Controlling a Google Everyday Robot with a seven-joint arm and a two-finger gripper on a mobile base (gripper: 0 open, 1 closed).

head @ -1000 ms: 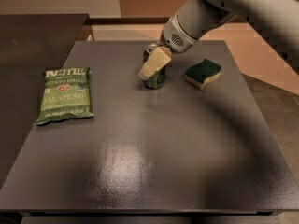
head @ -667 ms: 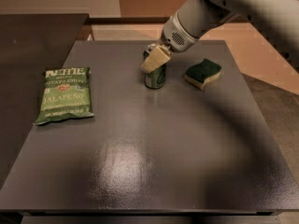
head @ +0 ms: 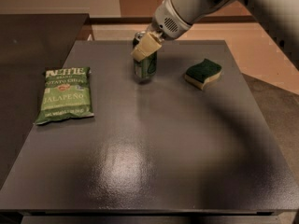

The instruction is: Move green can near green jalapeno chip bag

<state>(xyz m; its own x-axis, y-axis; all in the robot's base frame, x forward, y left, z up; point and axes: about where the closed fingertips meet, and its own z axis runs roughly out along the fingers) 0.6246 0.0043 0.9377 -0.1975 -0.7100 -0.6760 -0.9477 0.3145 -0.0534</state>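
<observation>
Clasping the green can [head: 146, 70], claw [head: 142, 51] near the table's [head: 168, 153] far edge

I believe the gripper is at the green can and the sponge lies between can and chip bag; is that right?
Not quite: in the camera view the sponge lies beyond the green can, away from the chip bag. The gripper is at the can.
</observation>
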